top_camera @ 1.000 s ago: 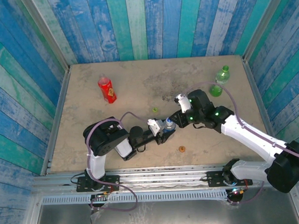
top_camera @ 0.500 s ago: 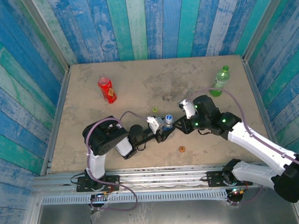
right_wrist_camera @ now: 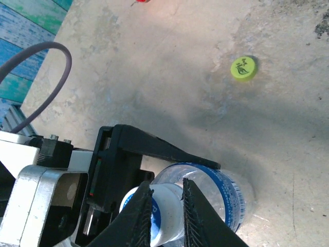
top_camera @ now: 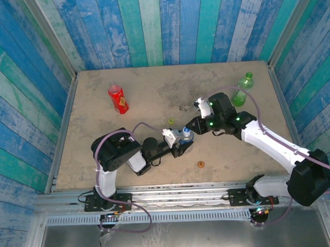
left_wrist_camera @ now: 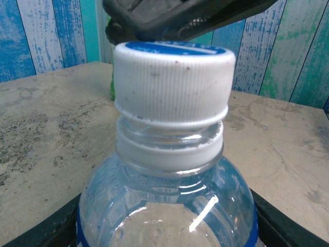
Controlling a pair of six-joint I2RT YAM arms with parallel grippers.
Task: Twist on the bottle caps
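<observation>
The table (top_camera: 152, 83) is hemmed by plank walls (top_camera: 150, 25) on three sides. The red bottle (top_camera: 118, 99) stands near the far-left edge, the green bottle (top_camera: 241, 91) by the far-right edge, and bare room lies between them. At mid-table the left gripper (top_camera: 182, 142) clamps the clear bottle (top_camera: 184, 139), with the light green cap (top_camera: 171, 121) just beyond it and the orange cap (top_camera: 200, 164) nearer the front edge. From the left wrist, the blue-and-white cap (left_wrist_camera: 172, 87) sits on the bottle's neck under a dark jaw. From the right wrist, the right gripper (right_wrist_camera: 165, 186) is nearly closed over the cap's top; whether it pinches the cap I cannot tell.
</observation>
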